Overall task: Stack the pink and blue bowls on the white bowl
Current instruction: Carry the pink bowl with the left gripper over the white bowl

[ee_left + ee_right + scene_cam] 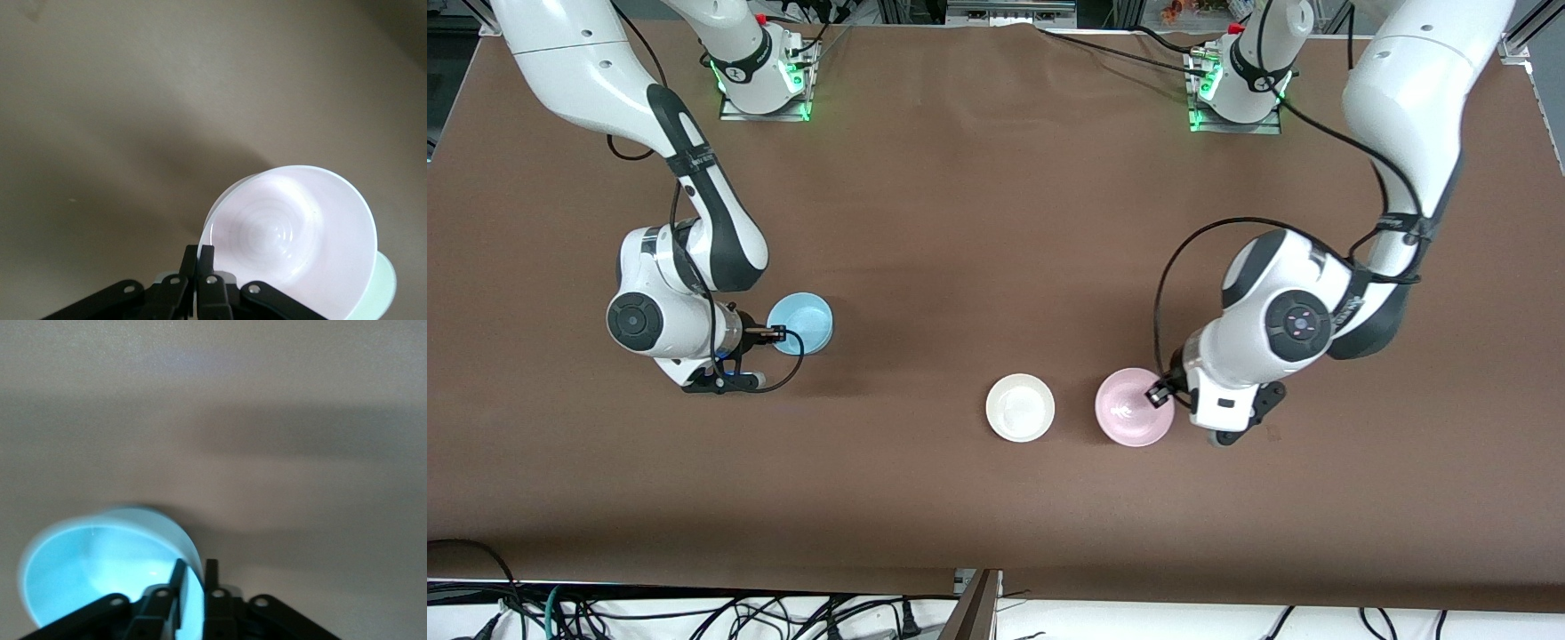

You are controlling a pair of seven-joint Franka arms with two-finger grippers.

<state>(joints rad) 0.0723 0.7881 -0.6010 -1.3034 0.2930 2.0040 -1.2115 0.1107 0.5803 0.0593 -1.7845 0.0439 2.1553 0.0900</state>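
The pink bowl [1134, 418] is held above the brown table beside the white bowl [1020, 407], toward the left arm's end. My left gripper [1160, 394] is shut on the pink bowl's rim. In the left wrist view the two fingers [207, 257] pinch the rim of the pink bowl [293, 240]. The blue bowl [805, 318] is toward the right arm's end. My right gripper [778, 334] is closing on its rim. In the right wrist view one finger [177, 577] is inside the blue bowl [93, 570] and the other is outside.
The brown table cloth [978, 222] is bare between the blue bowl and the white bowl. Cables hang along the table edge nearest the camera [694, 613]. The arm bases stand at the top edge of the front view.
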